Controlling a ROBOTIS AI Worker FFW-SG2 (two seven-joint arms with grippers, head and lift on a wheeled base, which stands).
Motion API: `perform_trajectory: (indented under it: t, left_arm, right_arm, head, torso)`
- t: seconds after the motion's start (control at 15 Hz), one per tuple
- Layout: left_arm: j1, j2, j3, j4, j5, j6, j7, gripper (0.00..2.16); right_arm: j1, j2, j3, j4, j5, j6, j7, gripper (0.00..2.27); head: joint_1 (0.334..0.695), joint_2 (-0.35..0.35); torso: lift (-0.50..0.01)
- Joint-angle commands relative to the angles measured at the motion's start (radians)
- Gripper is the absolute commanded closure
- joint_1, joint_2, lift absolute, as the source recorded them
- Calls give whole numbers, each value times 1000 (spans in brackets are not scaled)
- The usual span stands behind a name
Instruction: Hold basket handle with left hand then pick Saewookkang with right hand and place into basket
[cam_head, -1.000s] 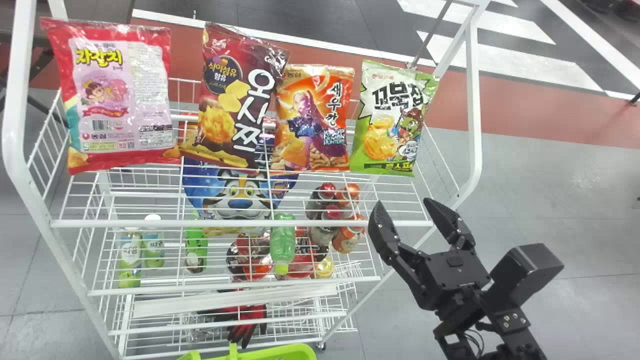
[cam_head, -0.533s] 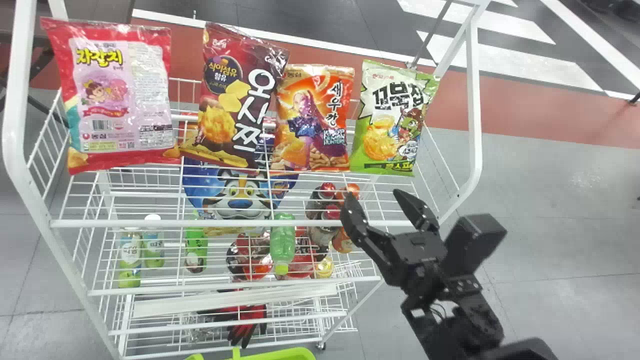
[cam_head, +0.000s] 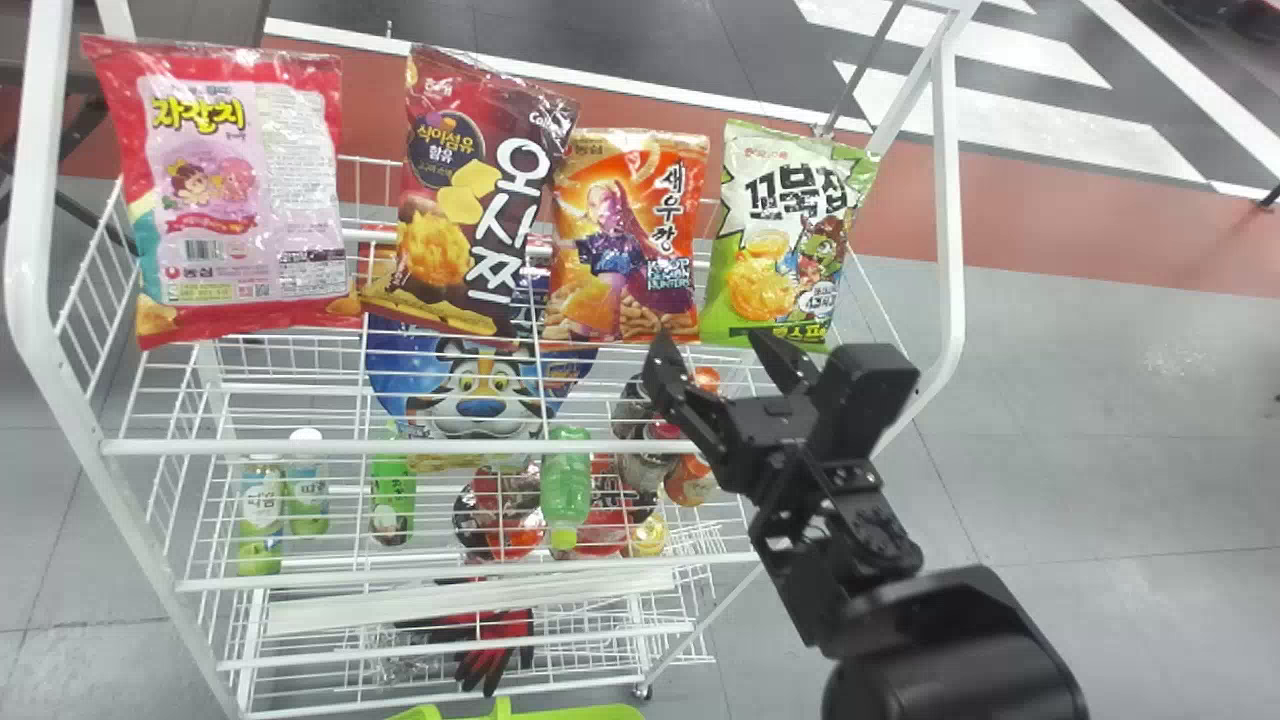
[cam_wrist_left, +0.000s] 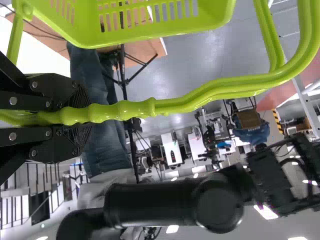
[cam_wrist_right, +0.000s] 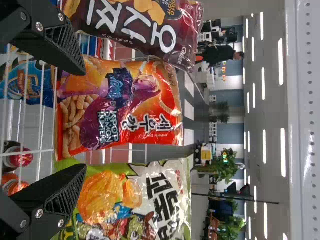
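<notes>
The right arm (cam_head: 860, 560) comes in from the head view's bottom edge and slants up and leftward to the white wire rack (cam_head: 300, 447). At its end the black, flat-fingered right pincer (cam_head: 707, 342) points up at the row of snack bags, its fingers well apart with nothing between them. The tips sit near the lower edge of the Saewookkang (cam_head: 630, 240) — a glossy orange and purple bag standing tilted on the rack's upper shelf.

The left pincer (cam_wrist_left: 80, 116) is clamped on the ridged grip of the lime-green plastic basket handle (cam_wrist_left: 195, 100), with the slotted green basket (cam_wrist_left: 150, 36) beside it.

Room beside the Saewookkang is tight. The dark maroon bag (cam_head: 470, 200) overlaps its upper left corner, while the green and white bag (cam_head: 780, 240) stands just beside it on the right, the slim gap between them narrowing toward the bottom. In the right wrist view one finger overlaps each neighbour's side. The rack's white right post (cam_head: 948, 200) rises beyond the green and white bag — past it lies open grey floor (cam_head: 1120, 400).
</notes>
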Motion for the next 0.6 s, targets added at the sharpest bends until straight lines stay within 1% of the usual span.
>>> perform_trajectory:
  t: [0.0, 0.13, 0.27, 0.4, 0.53]
  left_arm:
    - [0, -1, 0, 6, 0, -2, 1, 1774]
    - [2, -1, 0, 8, -3, -5, 0, 1774]
    - [0, 1, 0, 5, -3, -2, -2, 1774]
    - [3, 4, 5, 6, -3, -5, -2, 1774]
    - [5, 4, 9, 6, -3, -5, -3, 1774]
  right_arm:
    - [-78, 0, 28, 63, 3, 9, 0, 171]
    - [-149, -1, 52, 131, 8, 6, 0, 171]
    - [-229, 0, 94, 217, 46, -6, -8, 171]
    - [-279, 8, 126, 279, 58, -24, -25, 171]
    - [-331, 8, 151, 341, 68, -33, -32, 171]
  head:
    - [695, -350]
    - [695, -350]
    - [695, -350]
    - [695, -350]
    - [695, -350]
  torso:
    - [-19]
    - [-19]
    - [-19]
    - [-19]
    - [-19]
